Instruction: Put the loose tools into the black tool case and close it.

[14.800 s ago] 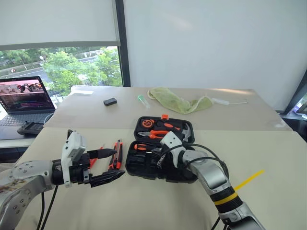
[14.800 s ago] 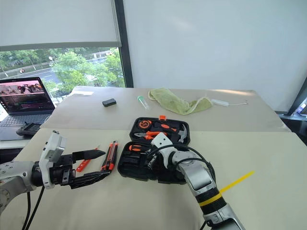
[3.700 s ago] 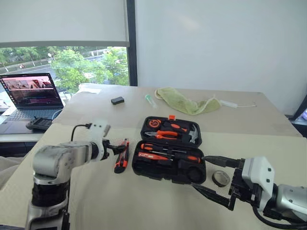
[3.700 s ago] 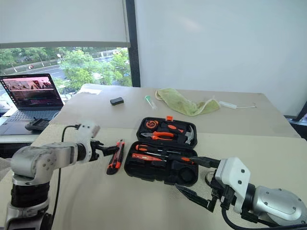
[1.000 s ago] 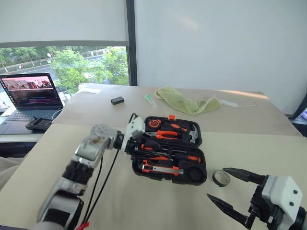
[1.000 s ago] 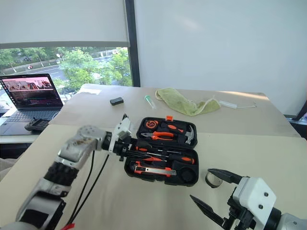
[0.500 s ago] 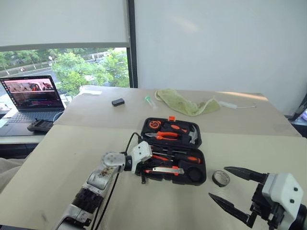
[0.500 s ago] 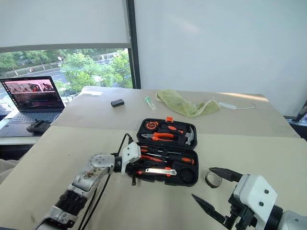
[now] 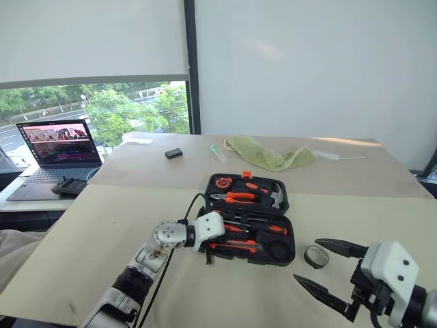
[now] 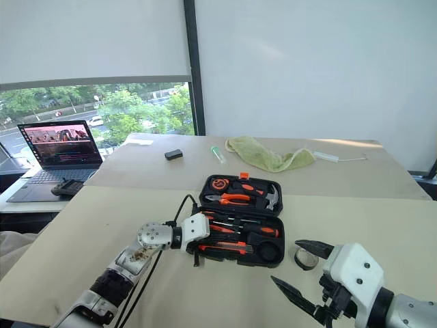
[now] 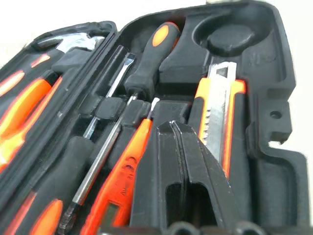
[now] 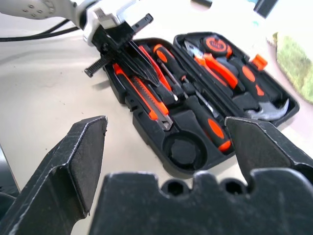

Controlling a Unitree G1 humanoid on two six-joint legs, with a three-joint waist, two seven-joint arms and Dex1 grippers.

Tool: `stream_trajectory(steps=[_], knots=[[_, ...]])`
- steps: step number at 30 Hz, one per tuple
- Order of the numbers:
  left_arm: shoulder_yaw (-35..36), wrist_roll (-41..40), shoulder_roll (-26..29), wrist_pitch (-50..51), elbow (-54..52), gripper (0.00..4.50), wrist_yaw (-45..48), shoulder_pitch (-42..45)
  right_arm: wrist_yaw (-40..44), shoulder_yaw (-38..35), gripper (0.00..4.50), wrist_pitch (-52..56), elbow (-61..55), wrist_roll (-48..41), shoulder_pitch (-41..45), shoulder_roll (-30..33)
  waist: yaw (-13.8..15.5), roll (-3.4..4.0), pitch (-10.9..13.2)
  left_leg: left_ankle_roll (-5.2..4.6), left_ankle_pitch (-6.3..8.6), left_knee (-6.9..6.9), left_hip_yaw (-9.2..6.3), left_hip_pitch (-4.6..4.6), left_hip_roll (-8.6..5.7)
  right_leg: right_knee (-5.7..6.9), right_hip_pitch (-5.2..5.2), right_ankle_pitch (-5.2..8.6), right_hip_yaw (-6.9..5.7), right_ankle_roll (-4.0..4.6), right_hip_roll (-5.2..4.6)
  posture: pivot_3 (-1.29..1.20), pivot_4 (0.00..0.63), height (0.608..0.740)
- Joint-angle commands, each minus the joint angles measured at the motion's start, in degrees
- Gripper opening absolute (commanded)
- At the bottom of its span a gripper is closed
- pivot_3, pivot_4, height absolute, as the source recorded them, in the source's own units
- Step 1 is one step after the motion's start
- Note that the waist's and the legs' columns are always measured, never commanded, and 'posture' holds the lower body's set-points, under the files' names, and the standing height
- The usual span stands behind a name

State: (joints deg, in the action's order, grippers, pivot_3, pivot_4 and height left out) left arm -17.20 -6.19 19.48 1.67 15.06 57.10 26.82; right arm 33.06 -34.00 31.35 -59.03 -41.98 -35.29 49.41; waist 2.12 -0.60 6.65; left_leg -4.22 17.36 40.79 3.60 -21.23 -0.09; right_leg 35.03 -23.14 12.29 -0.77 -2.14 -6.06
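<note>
change: since a second ago our left gripper (image 9: 207, 254) has dropped from above the black tool case (image 9: 248, 220) to its near-left edge and pinched fully shut, empty. It presses over the slim red screwdriver (image 11: 128, 169).
meaning: we judge this a push to seat tools, not a pick.
knife: utility knife (image 11: 219, 120) lies in its slot, just beside the left fingers (image 11: 188, 161).
screwdrivers: both long screwdrivers (image 11: 146, 63) are in the tray. The red one looks bedded, but we can't confirm it has clicked in.
tape: tape roll (image 9: 315, 256) is on the table at 3 o'clock from the case, just beside it. Its round pocket (image 12: 182, 149) is empty.
right claw: right gripper (image 9: 326, 272) is spread wide, empty, hovering near the roll at its 6 o'clock.
left to do: by our read, roll in, then lid down and latch (image 9: 244, 174) shut.
surface: beige table (image 9: 102, 225), seam across it at 12 o'clock from the case.
clutter: green cloth (image 9: 269, 152) and small black box (image 9: 173, 154) on the far half, well apart from the case.
room: white wall, half-drawn blind, window with trees. Laptop (image 9: 56, 152) on a side desk at 10 o'clock.
</note>
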Motion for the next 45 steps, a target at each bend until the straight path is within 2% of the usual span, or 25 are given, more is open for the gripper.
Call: stream_trajectory(steps=[1, 2, 4, 5, 7, 11, 16, 24, 26, 27, 33, 34, 37, 40, 42, 45], knots=[[5.6, -10.0, 0.8, 13.6, -10.6, 0.01, 0.4, -1.5, -2.3, -0.3, 4.5, 3.7, 0.2, 1.4, 1.2, 0.5, -0.6, 0.09, 0.1, 0.03, -0.01, -0.02, 0.0, -0.05, 0.0, 0.05, -0.06, -0.2, 0.0, -0.02, 0.04, 0.0, 0.15, 0.74], [6.9, -10.9, 2.3, 14.4, -13.7, 0.01, 0.7, -1.5, -2.8, 0.0, 4.5, 4.4, 0.7, 3.1, 1.8, 1.0, -0.7, -0.07, 0.2, 0.04, -0.01, -0.06, -0.02, -0.14, 0.02, 0.06, -0.13, -0.24, 0.0, -0.13, 0.11, 0.0, 0.15, 0.74], [9.9, -20.0, 6.8, 23.8, -20.2, 0.01, 6.6, -1.0, -3.4, 1.4, 4.5, 8.4, 2.6, 3.0, 3.4, 3.0, -1.1, -0.28, 0.3, 0.09, -0.02, -0.07, -0.1, -0.59, 0.04, 0.05, -0.54, -0.24, 0.0, -0.13, 0.32, 0.0, 0.15, 0.74], [11.5, -22.5, 8.4, 26.7, -22.3, 0.26, 7.2, -0.6, -3.3, 2.2, 4.5, 9.8, 3.7, 2.3, 4.8, 3.7, -1.3, -0.35, 0.4, 0.16, -0.06, -0.02, -0.09, -1.0, 0.03, 0.11, -0.96, -0.3, 0.05, -0.11, 0.44, 0.0, 0.15, 0.74], [13.0, -26.0, 11.2, 30.8, -25.6, 0.68, 8.0, -0.4, -2.5, 3.5, 4.5, 12.3, 5.8, 1.1, 7.1, 5.1, -1.4, -0.34, 0.4, 0.26, -0.13, 0.03, -0.1, -1.1, 0.03, 0.12, -1.09, -0.34, 0.04, -0.09, 0.48, 0.0, 0.15, 0.74], [15.5, -31.6, 18.3, 37.3, -32.8, 2.14, 10.8, -1.7, -1.2, 7.8, 4.5, 16.5, 11.6, 2.0, 11.8, 7.8, -1.2, -0.31, 0.6, 0.12, -0.04, 0.01, -0.1, -1.09, -0.03, -0.03, -1.0, -0.33, 0.01, -0.09, 0.44, 0.0, 0.15, 0.74], [18.6, -37.0, 26.1, 42.4, -40.8, 3.83, 12.4, -4.9, 0.7, 17.3, 3.15, 18.3, 19.3, 4.9, 20.6, 10.3, -1.5, -0.59, 1.2, 0.11, -0.04, 0.01, -0.05, -1.09, -0.03, -0.03, -1.04, -0.19, 0.06, 0.14, 0.51, 0.0, 0.15, 0.74], [20.5, -40.3, 29.6, 43.1, -48.9, 3.83, 10.1, -9.8, 2.2, 29.9, 3.15, 22.1, 28.1, 9.8, 34.2, 10.8, -1.2, -0.63, 1.3, 0.19, -0.08, 0.0, -0.06, -1.1, -0.03, 0.0, -1.05, -0.32, 0.02, -0.06, 0.56, 0.0, 0.15, 0.74], [20.8, -39.6, 29.8, 41.8, -49.5, 3.86, 9.9, -11.4, 1.9, 32.6, 2.61, 23.7, 31.0, 11.2, 37.2, 10.3, -1.4, -0.65, 1.3, 0.19, -0.08, 0.02, -0.05, -1.1, -0.04, -0.02, -1.04, -0.32, 0.03, -0.05, 0.57, 0.0, 0.15, 0.74], [20.9, -38.9, 29.8, 40.9, -49.5, 3.86, 9.9, -12.3, 2.2, 33.4, 2.47, 23.9, 31.6, 11.7, 37.9, 10.6, -1.4, -0.64, 1.3, 0.19, -0.09, 0.02, -0.03, -1.09, -0.04, -0.02, -1.04, -0.33, 0.04, -0.04, 0.57, 0.0, 0.15, 0.74], [20.9, -37.1, 28.7, 37.3, -48.4, 3.86, 8.4, -15.1, 5.1, 30.1, 0.26, 24.4, 28.7, 11.3, 37.2, 12.9, -1.2, -0.6, 1.4, 0.23, -0.11, -0.01, -0.04, -1.11, -0.02, -0.01, -1.08, -0.33, 0.01, -0.04, 0.6, 0.0, 0.15, 0.74], [20.7, -36.6, 28.7, 36.5, -48.2, 3.86, 8.3, -15.5, 5.5, 29.4, 0.06, 24.4, 28.0, 11.2, 36.8, 13.2, -1.3, -0.6, 1.4, 0.23, -0.11, -0.01, -0.04, -1.1, -0.03, -0.01, -1.07, -0.33, 0.02, -0.04, 0.58, 0.0, 0.15, 0.74], [21.3, -37.2, 27.8, 36.7, -46.9, 3.86, 6.7, -15.2, 7.4, 26.2, 0.02, 25.0, 25.0, 9.3, 37.1, 13.9, -1.3, -0.6, 1.4, 0.22, -0.1, -0.01, -0.03, -1.1, -0.02, -0.01, -1.06, -0.33, 0.03, -0.04, 0.58, 0.0, 0.15, 0.74], [21.6, -36.9, 28.1, 36.6, -45.9, 3.86, 5.9, -15.0, 8.2, 25.0, 0.02, 29.0, 20.8, 2.7, 44.0, 12.2, -1.6, -0.57, 1.4, 0.23, -0.11, -0.01, -0.04, -1.08, 0.0, 0.02, -1.07, -0.36, 0.03, -0.04, 0.59, 0.0, 0.15, 0.74], [21.5, -36.9, 28.3, 36.6, -45.9, 3.86, 5.8, -14.9, 7.3, 27.6, 0.02, 30.8, 20.4, 1.9, 48.1, 11.0, -1.8, -0.57, 1.4, 0.29, -0.14, -0.02, -0.04, -1.07, 0.04, -0.01, -1.11, -0.43, 0.06, 0.04, 0.65, 0.0, 0.15, 0.74], [21.5, -37.5, 28.5, 37.5, -46.2, 3.86, 5.0, -13.8, 6.7, 35.7, 0.02, 32.2, 22.3, 4.0, 53.1, 8.4, -1.6, -0.64, 1.5, 0.33, -0.17, -0.02, -0.08, -1.04, 0.06, 0.0, -1.09, -0.42, 0.02, 0.06, 0.69, 0.0, 0.15, 0.74]])
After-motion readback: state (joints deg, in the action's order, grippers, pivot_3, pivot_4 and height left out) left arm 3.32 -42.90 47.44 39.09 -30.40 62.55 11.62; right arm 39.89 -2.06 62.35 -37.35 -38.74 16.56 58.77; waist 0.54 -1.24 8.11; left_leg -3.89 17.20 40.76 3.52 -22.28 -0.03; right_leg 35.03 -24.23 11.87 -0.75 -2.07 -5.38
